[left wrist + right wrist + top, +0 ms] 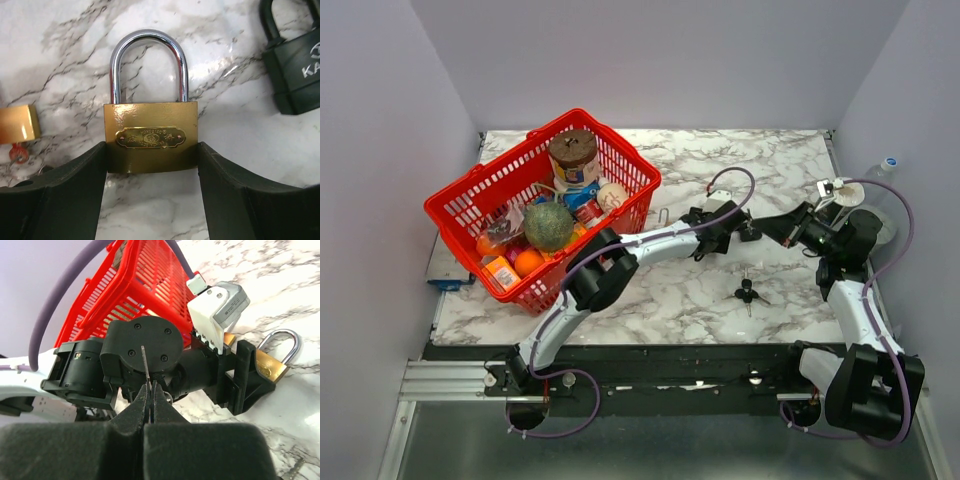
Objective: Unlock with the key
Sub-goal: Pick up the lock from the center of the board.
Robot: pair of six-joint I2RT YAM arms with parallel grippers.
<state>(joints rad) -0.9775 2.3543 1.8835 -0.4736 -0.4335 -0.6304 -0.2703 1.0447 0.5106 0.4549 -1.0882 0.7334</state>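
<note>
Left claw (152, 157) clasps brass padlock (150, 115) (arm outstretched); right claw (150, 390) pinches key (144, 362).

White letters "KA" on the black padlock (295, 75) — brass padlock (150, 137) plate lettering illegible

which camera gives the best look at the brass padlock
Left wrist: the brass padlock faces the lens, whole, between the fingers of the left gripper. Right wrist shows only its shackle and one edge past that gripper. The top view loses it under the left arm.
</note>
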